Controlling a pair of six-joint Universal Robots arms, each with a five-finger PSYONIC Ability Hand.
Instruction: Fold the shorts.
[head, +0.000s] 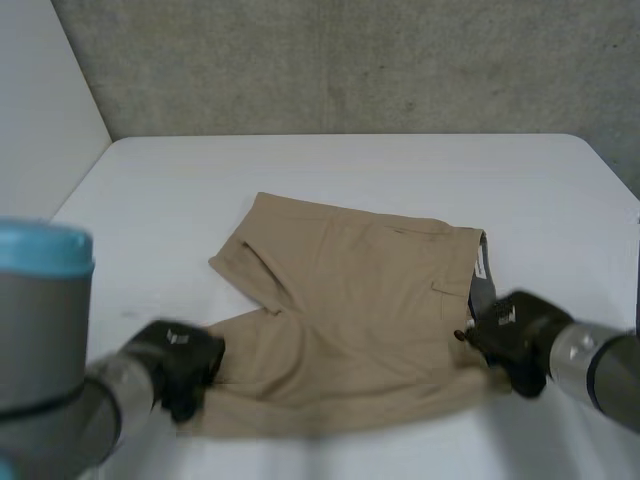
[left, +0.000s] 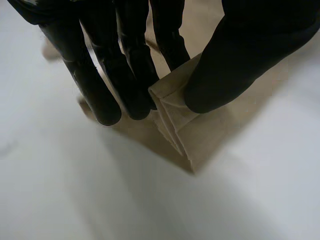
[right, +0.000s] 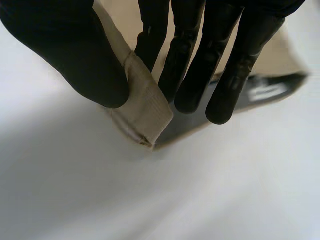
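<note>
The white table (head: 330, 170) spreads across the middle and lower frame of the head view, with a grey wall (head: 350, 60) above it. The tan shorts (head: 360, 300) lie flat a little below the frame's centre, waistband toward the right and the two legs toward the left, one leg reaching to the left of centre and the other running down to the lower left. The left arm (head: 45, 330) rises large in the lower left corner, its blue cap uppermost, and bends in toward the cloth; the right arm (head: 600, 370) comes in from the lower right edge. The left hand (head: 180, 365) moves just above the table at the hem corner of the lower leg, and the right hand (head: 515, 335) sits at the lower end of the waistband, at the shorts' right edge. In the left wrist view the thumb (left: 250, 45) presses a doubled-over corner of the hem against the fingers (left: 135, 75), which point down with their tips at the cloth: a closed pinch on the shorts. In the right wrist view the thumb (right: 65, 50) likewise clamps the stitched waistband corner against the fingers (right: 190, 75), lifting it just off the table so that the dark lining (right: 190, 122) shows beneath. A small white label (head: 479, 268) shows inside the waistband at the right of the head view.
</note>
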